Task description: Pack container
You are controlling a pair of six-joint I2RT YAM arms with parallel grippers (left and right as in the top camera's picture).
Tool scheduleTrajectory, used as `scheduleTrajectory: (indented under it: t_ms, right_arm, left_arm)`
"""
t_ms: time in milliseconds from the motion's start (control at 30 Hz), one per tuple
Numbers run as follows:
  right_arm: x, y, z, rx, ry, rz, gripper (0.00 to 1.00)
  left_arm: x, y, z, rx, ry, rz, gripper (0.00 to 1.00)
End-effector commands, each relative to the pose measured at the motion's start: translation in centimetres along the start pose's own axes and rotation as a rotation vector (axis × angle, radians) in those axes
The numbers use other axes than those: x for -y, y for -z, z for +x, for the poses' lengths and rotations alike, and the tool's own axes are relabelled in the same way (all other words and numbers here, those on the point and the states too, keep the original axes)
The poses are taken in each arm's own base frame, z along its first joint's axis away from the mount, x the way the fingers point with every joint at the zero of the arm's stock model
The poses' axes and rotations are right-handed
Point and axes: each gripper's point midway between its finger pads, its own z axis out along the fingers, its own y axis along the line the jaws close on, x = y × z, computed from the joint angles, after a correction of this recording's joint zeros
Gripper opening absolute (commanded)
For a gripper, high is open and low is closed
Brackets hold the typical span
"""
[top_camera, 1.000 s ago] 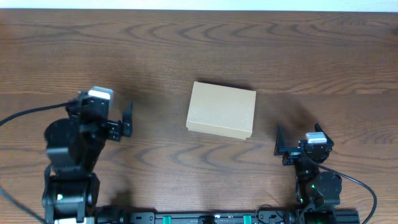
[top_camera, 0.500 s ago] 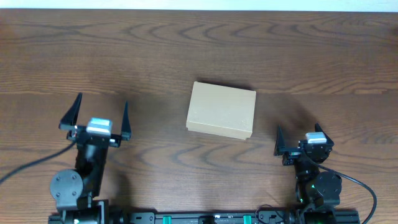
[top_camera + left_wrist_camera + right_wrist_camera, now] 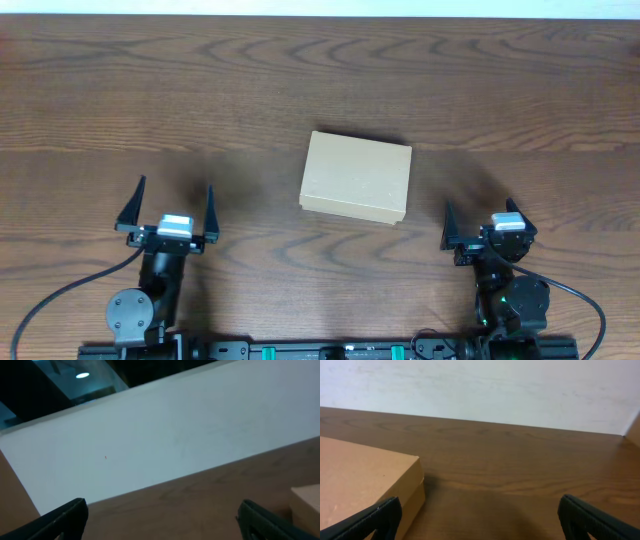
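Left gripper (image 3: 174, 192): fingers spread wide with nothing between them, high over the front-left of the wooden table (image 3: 200, 80), well apart from the container (image 3: 356, 177). Right gripper (image 3: 480, 212): fingers likewise wide apart and empty, at the front-right of the table, the container's near corner showing beside its left finger (image 3: 370, 520) in the right wrist view. Container: tan cardboard box, lid lying shut and flat, at mid-table between the two arms, touched by neither.

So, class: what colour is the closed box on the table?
Plain tan cardboard, unmarked; the box shows best in the overhead view.
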Motion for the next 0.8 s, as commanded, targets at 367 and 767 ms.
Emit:
scheduleTrajectory:
  t_ms: [367,767]
  right_arm:
    - [0.2,0.0,0.2,0.0,0.008,0.008,0.99]
    - [0.2,0.0,0.2,0.0,0.008,0.008,0.99]
  left_arm:
    - [-0.9,0.7,5.2,-0.14,0.126,-0.11,0.95]
    - [-0.9,2.2,10.2,-0.348,0.199,-0.168,0.95]
